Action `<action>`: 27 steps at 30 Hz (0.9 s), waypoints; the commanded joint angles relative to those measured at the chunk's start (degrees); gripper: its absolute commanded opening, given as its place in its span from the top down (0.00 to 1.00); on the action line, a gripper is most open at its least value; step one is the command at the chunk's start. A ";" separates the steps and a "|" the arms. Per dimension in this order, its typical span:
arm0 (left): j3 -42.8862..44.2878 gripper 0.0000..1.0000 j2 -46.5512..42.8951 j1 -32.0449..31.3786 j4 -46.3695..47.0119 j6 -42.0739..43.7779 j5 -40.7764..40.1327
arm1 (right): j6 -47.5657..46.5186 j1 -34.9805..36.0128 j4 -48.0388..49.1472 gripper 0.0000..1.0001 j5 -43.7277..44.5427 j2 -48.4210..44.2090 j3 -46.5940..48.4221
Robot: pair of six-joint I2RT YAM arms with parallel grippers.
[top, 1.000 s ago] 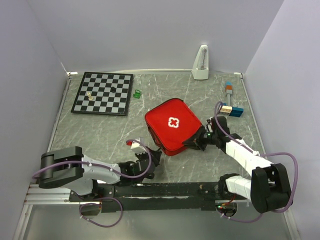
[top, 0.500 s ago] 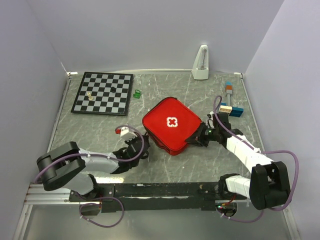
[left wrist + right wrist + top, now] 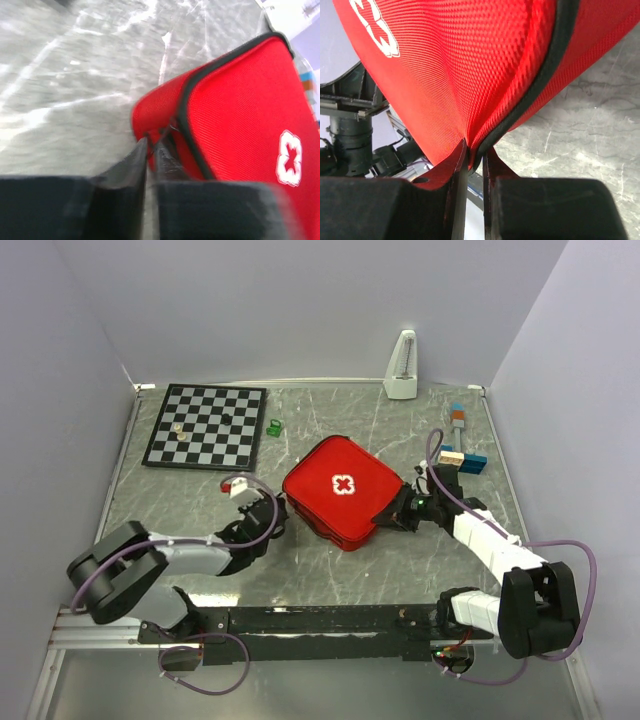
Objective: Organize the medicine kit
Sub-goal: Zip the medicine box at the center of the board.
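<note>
Top external view: the left gripper (image 3: 272, 512) sits at the left corner of the medicine kit (image 3: 335, 505), which lies closed, lid up, near the middle of the table (image 3: 180, 495) and turned diamond-wise. In the left wrist view its jaws are all but together, the tips right at the corner where the black zip seam (image 3: 187, 100) bends. They may have the zipper tab between them, but the blur there leaves that unsure. The kit looks light and soft-sided. Its woven red fabric gives under a pinch, so it would sag or slide rather than hold its shape, and the cloth should offer fair grip. The sensible holds are the piped rim and the zipper tab, not the flat lid with its white cross (image 3: 289, 156). At the kit's right corner the right gripper (image 3: 403, 515) is clamped on the rim, and its own camera shows the fabric and black piping puckered between the jaws. That hold would brace the case while the zip is drawn around. As for the surroundings, a chessboard (image 3: 205, 426) with a few small pieces lies well apart at the far left, and a small green piece (image 3: 273, 426) sits just beside its right edge. A metronome (image 3: 403, 367) stands at the back wall, and coloured blocks (image 3: 465, 460) lie at the far right, near the right arm's wrist. Nothing crowds the kit, though the blocks could be brushed if the right arm swings outward.
</note>
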 commanded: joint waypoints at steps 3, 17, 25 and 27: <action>-5.72 0.46 -13.68 0.50 -11.49 2.17 -5.32 | -7.69 -1.48 -2.46 1.00 6.97 -0.32 0.87; -5.65 0.10 -38.06 -1.36 -18.58 12.61 1.33 | -9.45 -1.39 -4.22 0.38 12.59 1.09 6.59; 15.52 0.05 -8.46 11.92 -15.83 20.44 27.88 | -8.39 -1.39 -3.52 0.33 11.80 1.97 6.59; 18.43 0.05 -3.97 14.64 -13.20 21.24 32.53 | -7.69 -1.30 -2.12 0.33 11.01 1.71 6.06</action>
